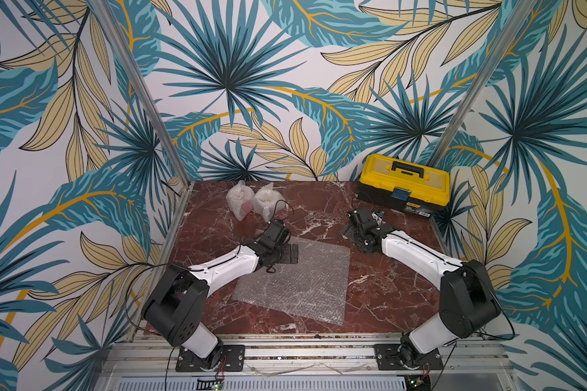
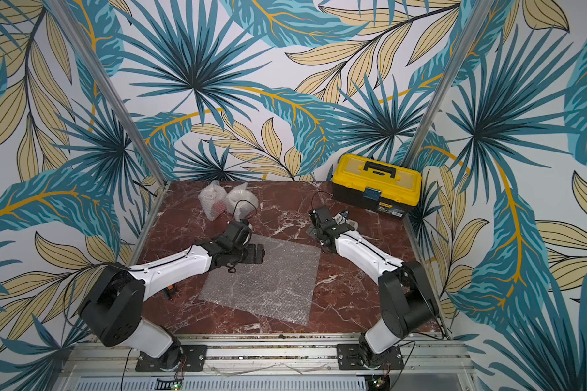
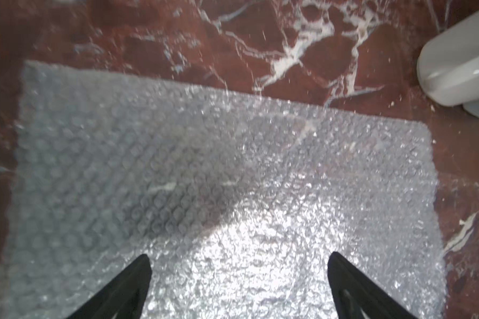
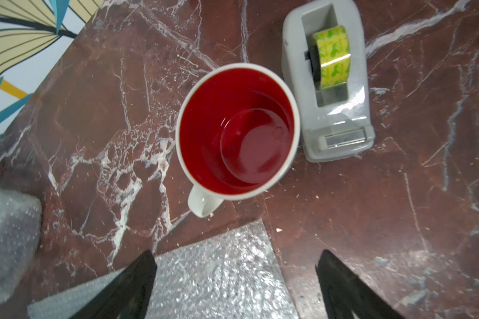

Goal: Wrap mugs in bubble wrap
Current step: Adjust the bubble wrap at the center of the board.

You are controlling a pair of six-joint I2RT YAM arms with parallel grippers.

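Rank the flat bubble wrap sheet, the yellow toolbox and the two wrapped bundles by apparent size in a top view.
1. flat bubble wrap sheet, clearly largest.
2. yellow toolbox.
3. bundle showing red and whiter bundle: about alike, so not ranked against each other.

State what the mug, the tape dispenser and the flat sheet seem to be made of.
The mug: likely glazed ceramic; glossy red inside, white rim and handle, soft reflections.
The tape dispenser: probably moulded plastic; glossy grey, rounded edges.
The flat sheet: clear plastic bubble wrap; rows of bubbles glinting, tabletop showing through.
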